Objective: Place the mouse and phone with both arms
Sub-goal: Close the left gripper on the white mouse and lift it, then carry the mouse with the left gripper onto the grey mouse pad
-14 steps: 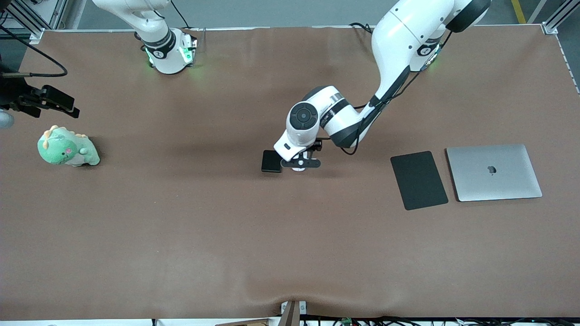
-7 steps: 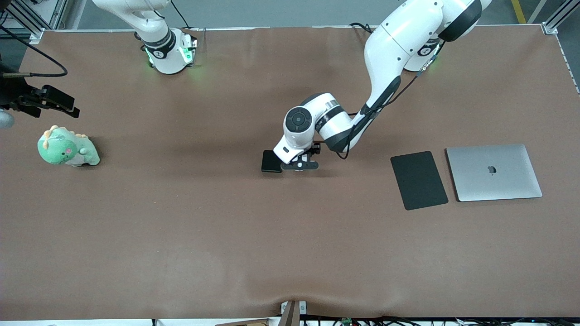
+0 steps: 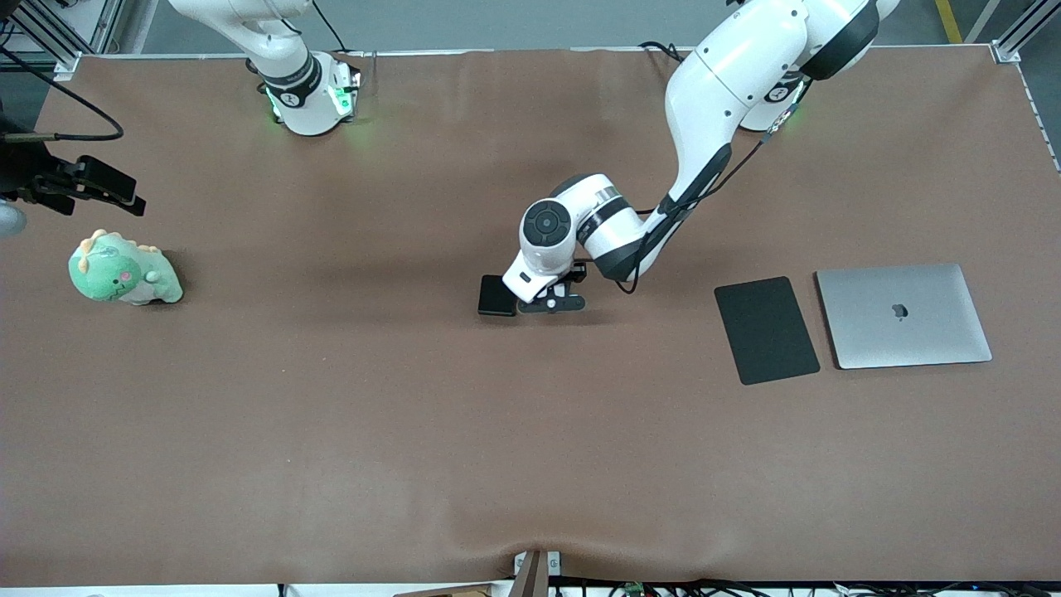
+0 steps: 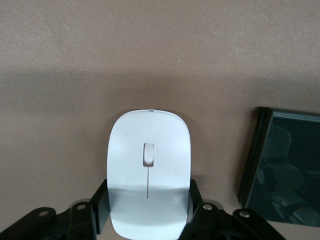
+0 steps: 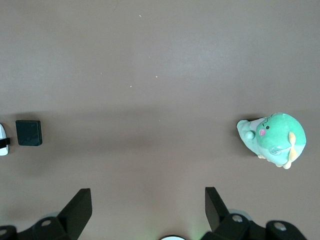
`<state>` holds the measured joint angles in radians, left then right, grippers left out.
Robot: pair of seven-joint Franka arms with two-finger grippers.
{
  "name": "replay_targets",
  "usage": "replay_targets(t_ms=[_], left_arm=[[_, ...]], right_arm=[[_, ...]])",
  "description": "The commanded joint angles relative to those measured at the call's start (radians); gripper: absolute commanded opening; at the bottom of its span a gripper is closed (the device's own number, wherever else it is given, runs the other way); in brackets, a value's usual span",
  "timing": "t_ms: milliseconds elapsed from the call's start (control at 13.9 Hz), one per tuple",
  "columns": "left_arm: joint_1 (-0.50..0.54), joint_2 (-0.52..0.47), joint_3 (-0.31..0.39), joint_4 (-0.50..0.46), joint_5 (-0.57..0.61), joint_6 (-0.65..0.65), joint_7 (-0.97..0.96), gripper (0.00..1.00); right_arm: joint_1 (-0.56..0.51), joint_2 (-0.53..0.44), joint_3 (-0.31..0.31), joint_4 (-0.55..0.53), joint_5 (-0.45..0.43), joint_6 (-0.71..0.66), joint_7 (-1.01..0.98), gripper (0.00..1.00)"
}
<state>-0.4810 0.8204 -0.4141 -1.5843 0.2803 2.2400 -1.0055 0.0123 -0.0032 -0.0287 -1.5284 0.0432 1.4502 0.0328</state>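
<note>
Mouse (image 4: 149,172) gripped on the table, phone (image 3: 496,295) not yet taken.

Front view: the left gripper (image 3: 551,303) sits low at mid-table just beside the phone; the pad (image 3: 766,329) and a laptop (image 3: 903,315) with an apple logo lie toward the left arm's end, both still bare — placing seems not begun.
Left wrist view: the fingers (image 4: 100,202) clamp the mouse's sides; no writing is readable.
Right wrist view: the right gripper (image 5: 147,206) waits with jaws apart, high near a green toy (image 5: 272,138).

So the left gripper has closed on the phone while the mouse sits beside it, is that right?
Not quite. The left gripper has closed on the mouse, and it is the phone that sits beside it, untouched. The left wrist view shows the fingers against the mouse's sides.
</note>
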Motion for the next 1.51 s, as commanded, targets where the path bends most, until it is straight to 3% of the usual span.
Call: replay_targets(t_ms=[0,360,576,1080,1439], left_arm=[[0.012,-0.013,0.003,0.007,0.027,-0.011,-0.022,0.00],[0.168,-0.202,-0.009,0.006,0.014,-0.265,-0.001,0.00],[0.296,-0.259,-0.009,-0.006,0.014,-0.385,0.106,0.00],[0.554,-0.274,-0.008,-0.112,0.030,-0.369,0.255,0.00],[0.654,-0.274,-0.008,-0.241,0.057,-0.203,0.289,0.00]], right_arm=[[-0.006,0.015,0.000,0.027,0.015,-0.014,-0.010,1.00],[-0.008,0.019,0.000,0.028,0.023,-0.011,-0.008,1.00],[-0.006,0.035,0.000,0.030,0.024,-0.010,-0.005,1.00],[0.037,0.101,0.007,0.030,0.023,-0.005,-0.008,1.00],[0.104,0.141,0.009,0.030,0.024,0.006,-0.002,1.00]])
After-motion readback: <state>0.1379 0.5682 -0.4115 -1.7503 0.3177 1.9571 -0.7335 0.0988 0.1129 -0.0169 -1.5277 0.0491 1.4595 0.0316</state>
